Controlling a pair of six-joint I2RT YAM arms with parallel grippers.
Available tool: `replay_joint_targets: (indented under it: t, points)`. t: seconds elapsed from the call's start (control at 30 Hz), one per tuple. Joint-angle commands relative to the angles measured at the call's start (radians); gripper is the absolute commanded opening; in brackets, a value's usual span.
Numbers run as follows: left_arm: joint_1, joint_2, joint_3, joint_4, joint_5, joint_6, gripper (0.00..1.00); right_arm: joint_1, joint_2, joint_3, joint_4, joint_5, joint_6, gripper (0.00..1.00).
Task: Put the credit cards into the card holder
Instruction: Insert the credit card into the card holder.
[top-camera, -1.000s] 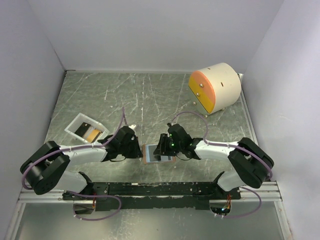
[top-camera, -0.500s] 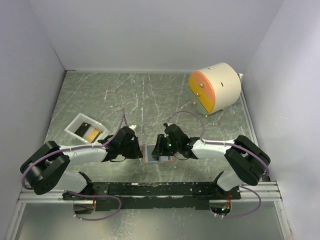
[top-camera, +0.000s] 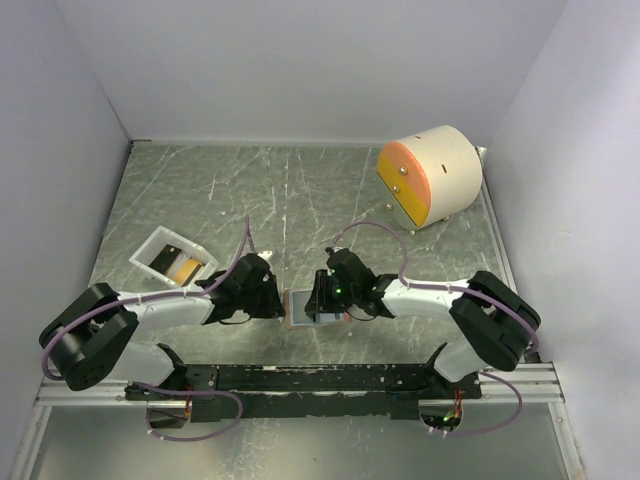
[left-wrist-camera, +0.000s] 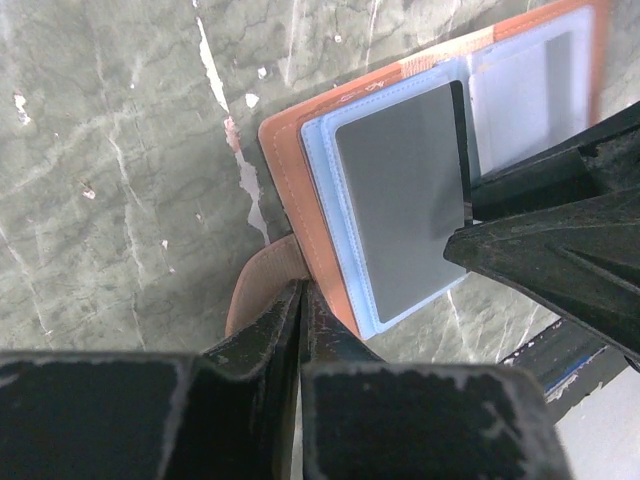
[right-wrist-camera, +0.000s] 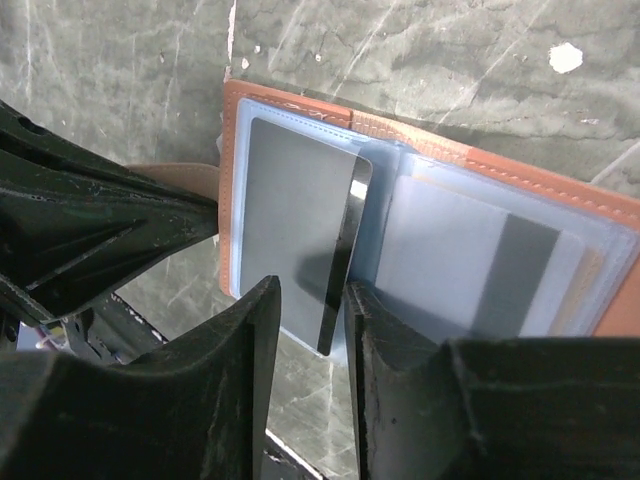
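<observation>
Top external view: the scratched grey-green surface (top-camera: 300, 190) carries a cream cylinder (top-camera: 445, 165) with an orange face at the far right. A white tray (top-camera: 145, 243) sits at the near left. The tray holds two of the credit cards side by side, a dark card (top-camera: 170, 254) and an orange card (top-camera: 187, 268).

Between the two arms, near the front edge, the card holder (top-camera: 305, 308) lies opened flat, its clear pockets facing up.

The left wrist view shows the left claw (left-wrist-camera: 300, 295) closed almost completely. Its fingers pinch the salmon tab (left-wrist-camera: 255, 295) that juts from the holder's left edge.

In the right wrist view the right claw (right-wrist-camera: 312, 300) stands at the holder's near edge with its fingers only narrowly parted. The lower edge of a grey card (right-wrist-camera: 295, 220) sits in that gap. The card's glossy dark side edge lies against the right-hand finger. I cannot tell whether both fingers press it.

The grey card lies over the left clear pocket, most of its face within the pocket's outline and its side edge lifted a little.

A pale card (right-wrist-camera: 450, 265) with a dark stripe sits inside the right pocket.
</observation>
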Motion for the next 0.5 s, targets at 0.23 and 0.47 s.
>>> replay_joint_targets:
  t: [0.23,0.47]
  points:
    - [-0.017,-0.092,0.063,-0.094,-0.037,0.024,0.22,-0.025,-0.158,0.061,-0.22,0.106,-0.062,0.53]
    - [-0.017,-0.121,0.112,-0.182,-0.109,0.056,0.33,-0.103,-0.244,0.039,-0.286,0.133,-0.098,0.65]
